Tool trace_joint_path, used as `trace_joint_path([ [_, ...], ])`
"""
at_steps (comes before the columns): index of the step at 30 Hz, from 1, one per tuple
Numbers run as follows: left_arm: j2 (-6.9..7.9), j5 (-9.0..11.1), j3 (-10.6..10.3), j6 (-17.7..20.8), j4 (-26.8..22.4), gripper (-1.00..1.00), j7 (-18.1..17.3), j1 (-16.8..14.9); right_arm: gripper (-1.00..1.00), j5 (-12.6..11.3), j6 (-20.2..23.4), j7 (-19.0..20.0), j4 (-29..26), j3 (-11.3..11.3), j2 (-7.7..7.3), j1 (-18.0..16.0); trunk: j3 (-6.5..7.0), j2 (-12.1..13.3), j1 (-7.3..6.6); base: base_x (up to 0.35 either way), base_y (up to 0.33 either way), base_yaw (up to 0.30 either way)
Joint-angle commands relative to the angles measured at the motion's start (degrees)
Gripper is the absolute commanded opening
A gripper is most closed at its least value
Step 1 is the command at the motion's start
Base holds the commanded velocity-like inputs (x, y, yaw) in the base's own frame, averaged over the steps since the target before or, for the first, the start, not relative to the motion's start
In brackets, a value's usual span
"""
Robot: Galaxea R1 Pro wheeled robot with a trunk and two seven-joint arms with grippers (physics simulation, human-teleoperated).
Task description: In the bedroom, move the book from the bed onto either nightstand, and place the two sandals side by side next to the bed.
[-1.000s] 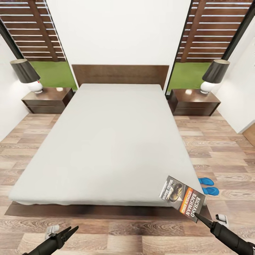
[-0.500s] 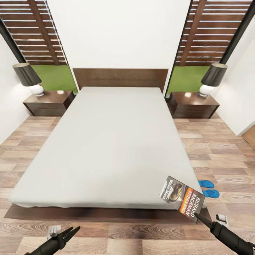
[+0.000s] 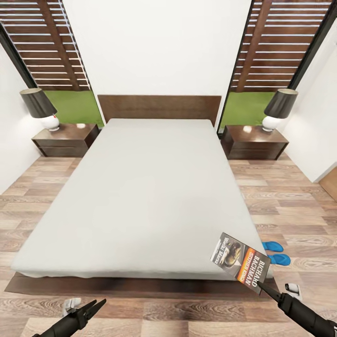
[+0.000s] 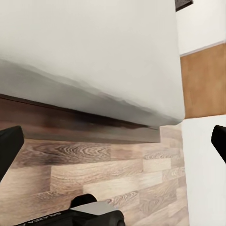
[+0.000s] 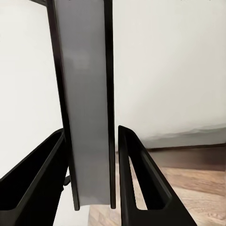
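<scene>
- Nearest, the left gripper is held low over the floor at the foot of the bed, its fingers spread and nothing between them.
- Opposite, the right gripper is clamped on the lower corner of the book; in the right wrist view the book is seen edge-on between the two fingers.
- The book is carried clear of the mattress, at the bed's near right corner, its cover tilted toward the head camera.
- So the step in hand is judged to be the carrying of the book toward a nightstand; setting down is not yet done.
- Just past the book, the sandals lie together on the floor beside the bed's right side.
- Farther off, the right nightstand stands by the headboard, with a lamp on its far part.
- Next, the base must probably be driven up the right side without the sandals being run over, and the book laid on the top in front of the lamp.
- The left nightstand is an equally valid target.
</scene>
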Motion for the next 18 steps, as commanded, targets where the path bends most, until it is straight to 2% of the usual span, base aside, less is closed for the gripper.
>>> trace_joint_path([
  [1, 0.00, 0.38, -0.50, -0.47, 0.02, 1.00, -0.08, -0.04, -1.00, -0.46, 0.60, 0.17, 0.06, 0.34, -0.03, -0.03, 0.01, -0.09, 0.03, 0.000, 0.000, 0.000],
  [18, -0.03, 0.38, -0.50, -0.47, 0.02, 1.00, -0.08, -0.04, -1.00, -0.41, 0.60, 0.17, 0.37, 0.34, -0.03, -0.03, 1.57, -0.09, 0.03, 0.000, 0.000, 0.000],
])
